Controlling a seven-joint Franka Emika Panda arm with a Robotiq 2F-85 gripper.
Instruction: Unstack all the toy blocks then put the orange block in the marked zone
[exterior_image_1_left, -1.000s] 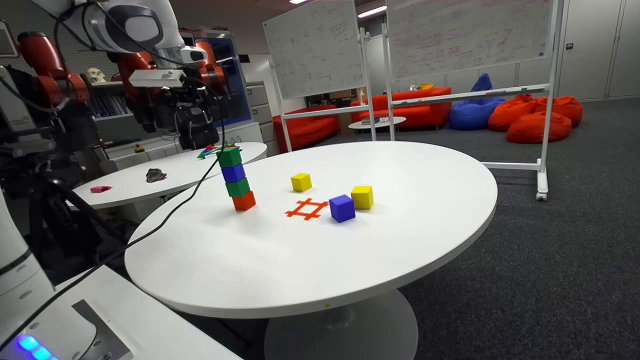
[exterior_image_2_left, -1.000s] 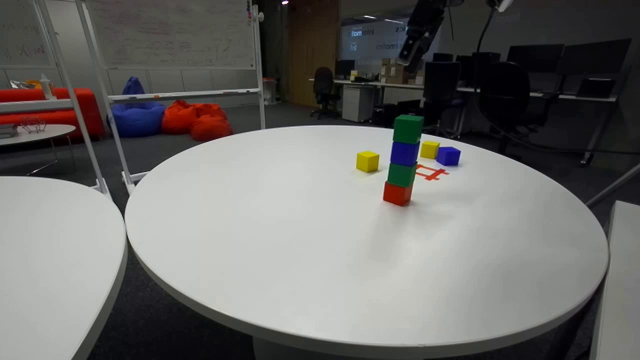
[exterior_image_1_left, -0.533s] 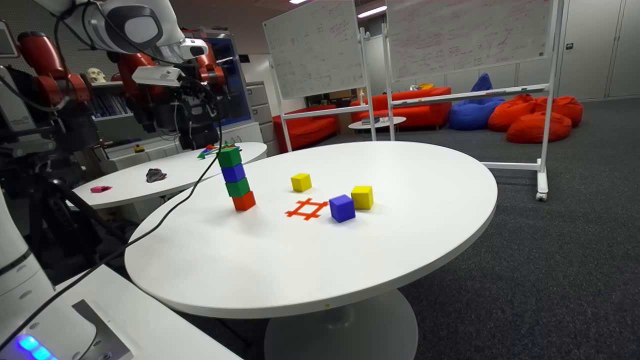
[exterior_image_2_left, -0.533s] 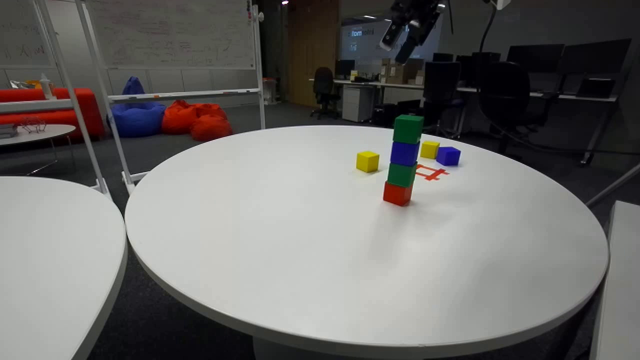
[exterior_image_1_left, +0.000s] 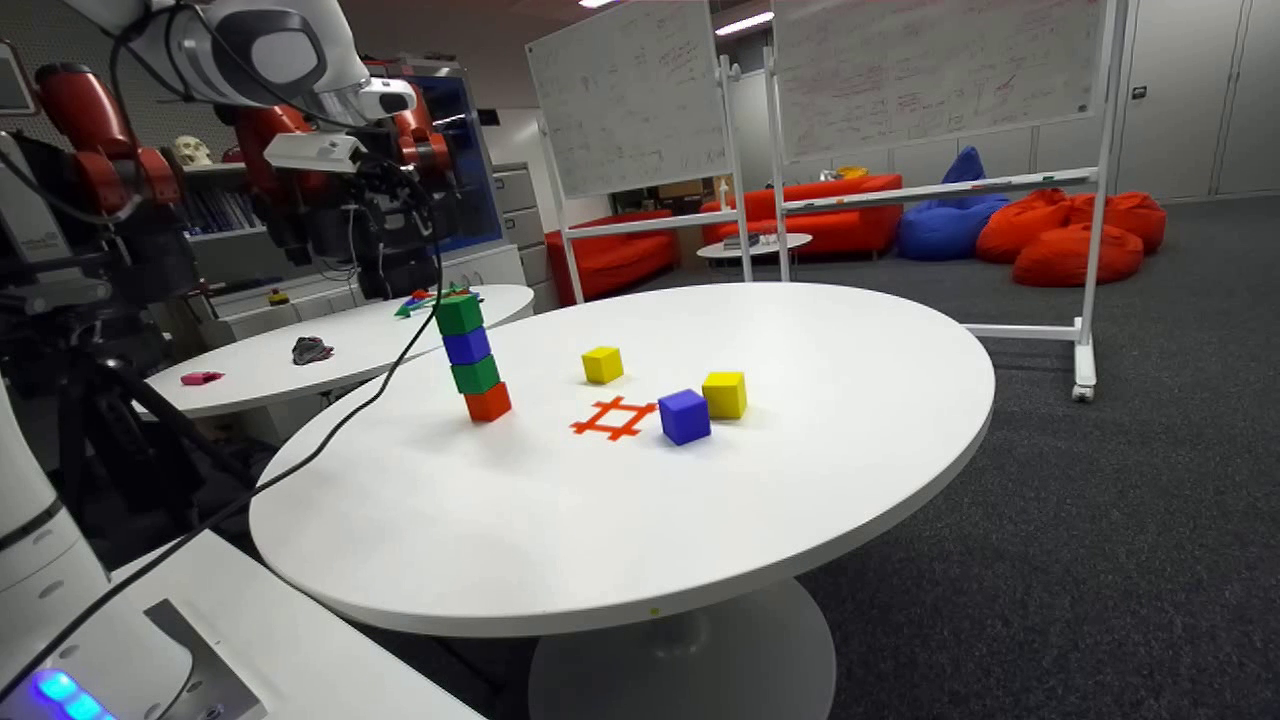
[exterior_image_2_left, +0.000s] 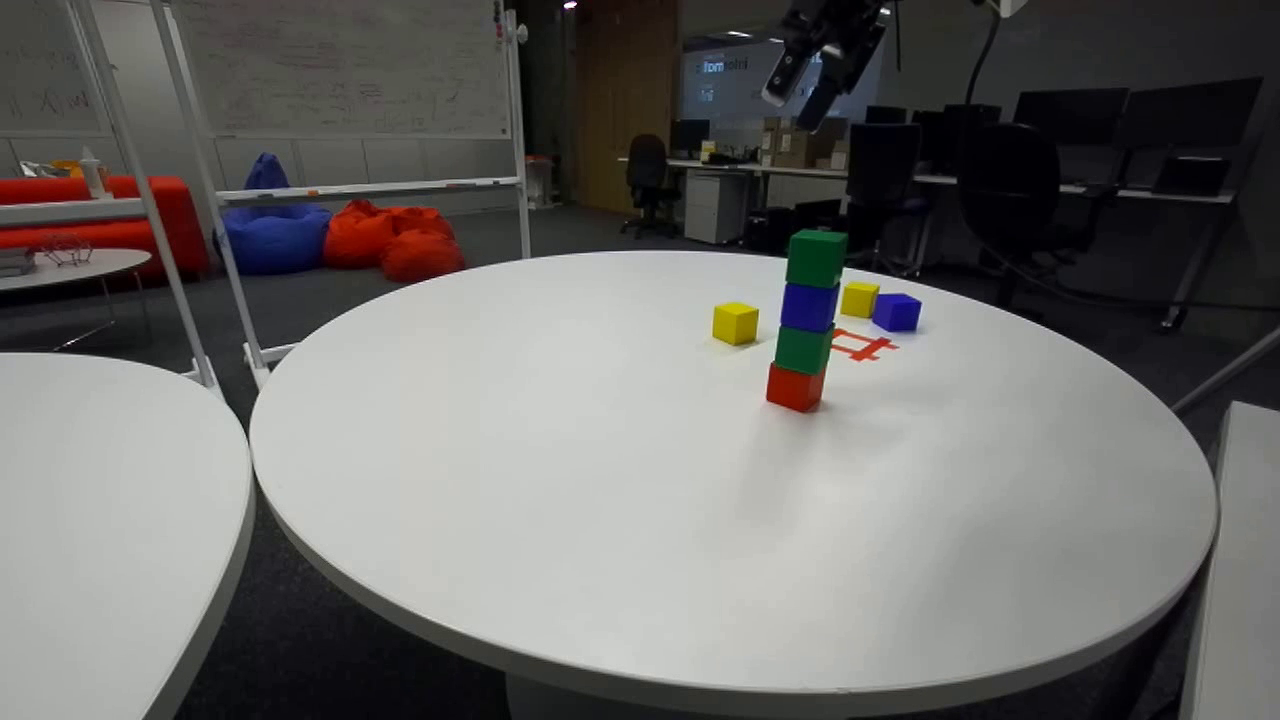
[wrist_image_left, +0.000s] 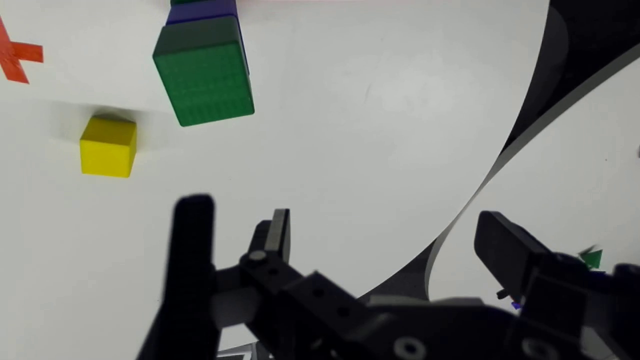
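Observation:
A four-high-looking stack leans slightly in an exterior view: a green block (exterior_image_1_left: 459, 315) on top, then a blue block (exterior_image_1_left: 467, 346), a green block (exterior_image_1_left: 475, 376) and the red-orange block (exterior_image_1_left: 489, 402) at the bottom. The marked zone of orange tape (exterior_image_1_left: 630, 407) lies beside it, with no block inside. Two yellow blocks (exterior_image_1_left: 602, 365) (exterior_image_1_left: 725, 395) and a blue block (exterior_image_1_left: 684, 417) sit loose. My gripper (exterior_image_2_left: 790, 108) is above the stack's height and apart from it. In the wrist view my gripper (wrist_image_left: 384, 220) is open and empty; the stack's top green block (wrist_image_left: 207, 82) is ahead.
The blocks stand on a round white table (exterior_image_1_left: 600, 530). A second white table (exterior_image_1_left: 250, 355) adjoins it, with a pink item (exterior_image_1_left: 202, 378) and a dark item (exterior_image_1_left: 312, 350) on it. A black cable (exterior_image_1_left: 335, 435) hangs across the near side in an exterior view.
My gripper has turned and shifted slightly; its two fingers now show apart in an exterior view where they overlapped one second ago. It barely moved in the last half second. The blocks have not moved.

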